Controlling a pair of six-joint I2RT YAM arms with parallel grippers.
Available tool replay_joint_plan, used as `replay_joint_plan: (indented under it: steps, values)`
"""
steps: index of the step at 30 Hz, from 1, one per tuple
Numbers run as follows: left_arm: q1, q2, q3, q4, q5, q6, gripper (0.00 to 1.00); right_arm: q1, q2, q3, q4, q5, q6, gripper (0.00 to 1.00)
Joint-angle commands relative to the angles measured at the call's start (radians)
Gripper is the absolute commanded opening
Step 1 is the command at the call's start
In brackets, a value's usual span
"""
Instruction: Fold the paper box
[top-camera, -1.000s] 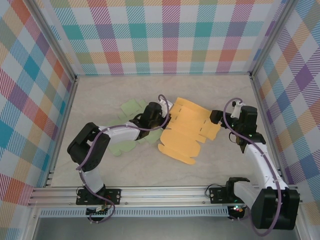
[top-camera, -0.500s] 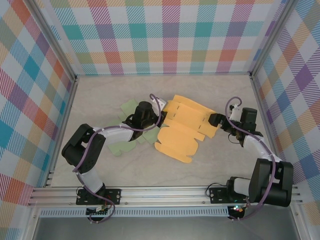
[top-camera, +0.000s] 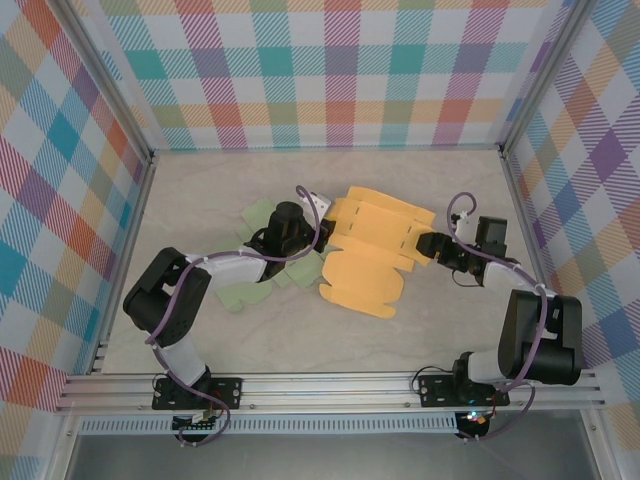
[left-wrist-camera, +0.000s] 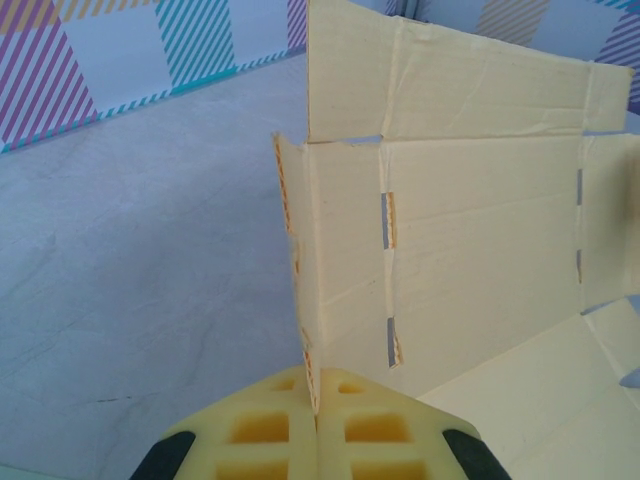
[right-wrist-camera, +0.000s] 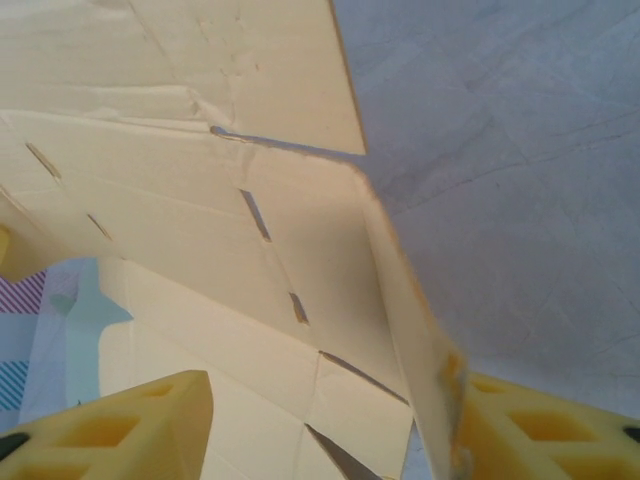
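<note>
The paper box (top-camera: 372, 258) is a yellow-orange die-cut sheet lying mid-table, partly raised at both ends. My left gripper (top-camera: 320, 220) is shut on the box's left edge. In the left wrist view, the thin flap (left-wrist-camera: 300, 260) stands on edge, pinched between the foam pads of that gripper (left-wrist-camera: 316, 388). My right gripper (top-camera: 432, 246) is at the box's right end. Its jaws (right-wrist-camera: 330, 425) stand apart around a raised flap (right-wrist-camera: 410, 300), which leans against the right finger (right-wrist-camera: 520, 425); the left finger (right-wrist-camera: 130, 420) is clear of it.
Pale green paper shapes (top-camera: 260, 214) lie on the table under and beside the left arm, one more of them nearer me (top-camera: 240, 295). Plaid walls close in the beige table (top-camera: 200, 200) on three sides, with a metal rail along the near edge.
The right gripper has moved left onto the box's right flap and its jaws have narrowed. The box's near part has shifted slightly right. The left gripper keeps its hold.
</note>
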Motion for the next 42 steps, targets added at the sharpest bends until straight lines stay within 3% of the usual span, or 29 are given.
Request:
replay_joint_plan:
  steps: [1,7,10,17,22,28,35,42]
  values:
    - [0.011,-0.053,-0.007,0.043,0.030,-0.020,0.00,-0.004,0.004,0.035,0.029,-0.022,-0.011,0.48]
    - [0.019,-0.102,0.004,-0.033,0.055,-0.033,0.00,-0.002,-0.055,0.039,0.021,0.015,-0.049,0.03]
    - [0.037,-0.137,0.028,-0.104,0.087,-0.041,0.00,-0.001,-0.121,0.050,-0.020,0.050,-0.109,0.00]
    - [0.136,-0.263,0.047,-0.221,0.091,0.010,0.70,0.067,-0.196,0.136,-0.168,0.113,-0.298,0.00]
    - [0.195,-0.386,0.082,-0.257,0.106,0.142,0.84,0.189,-0.187,0.262,-0.302,0.234,-0.479,0.00]
    - [0.231,-0.360,0.213,-0.347,0.260,0.367,0.85,0.221,-0.215,0.306,-0.309,0.177,-0.563,0.00]
    - [0.242,-0.159,0.476,-0.564,0.440,0.631,0.82,0.224,-0.292,0.287,-0.300,0.054,-0.573,0.00]
    - [0.237,0.017,0.745,-0.897,0.595,0.868,0.65,0.226,-0.331,0.268,-0.293,0.004,-0.561,0.00]
